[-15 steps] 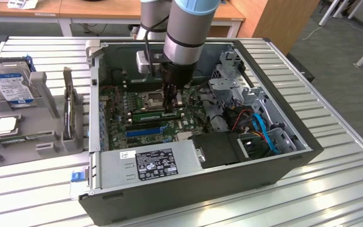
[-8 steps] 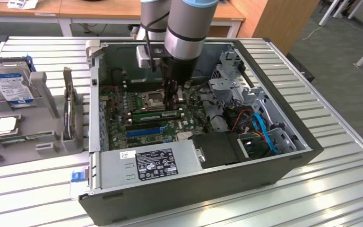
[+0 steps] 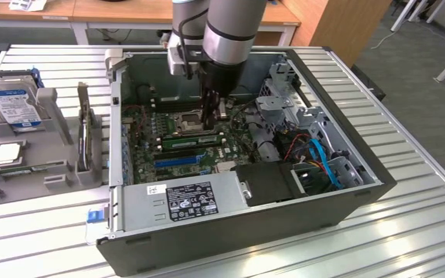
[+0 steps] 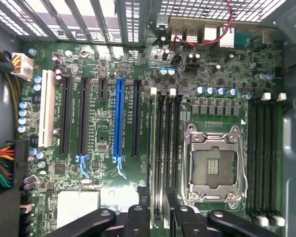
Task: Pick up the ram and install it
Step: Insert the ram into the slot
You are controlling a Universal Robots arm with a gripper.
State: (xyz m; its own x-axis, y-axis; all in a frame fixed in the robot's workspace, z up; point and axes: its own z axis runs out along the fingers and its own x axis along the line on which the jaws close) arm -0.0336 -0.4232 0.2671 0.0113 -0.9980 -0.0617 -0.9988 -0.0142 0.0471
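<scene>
The ram (image 3: pixel 192 140) is a long green stick standing on edge in a black memory slot on the motherboard, just beside the processor socket (image 3: pixel 188 120). My gripper (image 3: pixel 213 116) hangs straight down inside the open computer case, right over that slot. In the wrist view the ram (image 4: pixel 158 187) runs as a thin strip between my two black fingers (image 4: pixel 138 217), which stand apart on either side of it with a little space showing. My gripper (image 4: pixel 159 213) is open.
A power supply (image 3: pixel 183 200) and a drive cage with blue cables (image 3: pixel 323 162) fill the case's near side. A hard drive (image 3: pixel 10 104) and a silver processor chip (image 3: pixel 6 153) sit in grey holders at the exterior view's left. More memory slots (image 4: pixel 264 158) flank the socket (image 4: pixel 214 165).
</scene>
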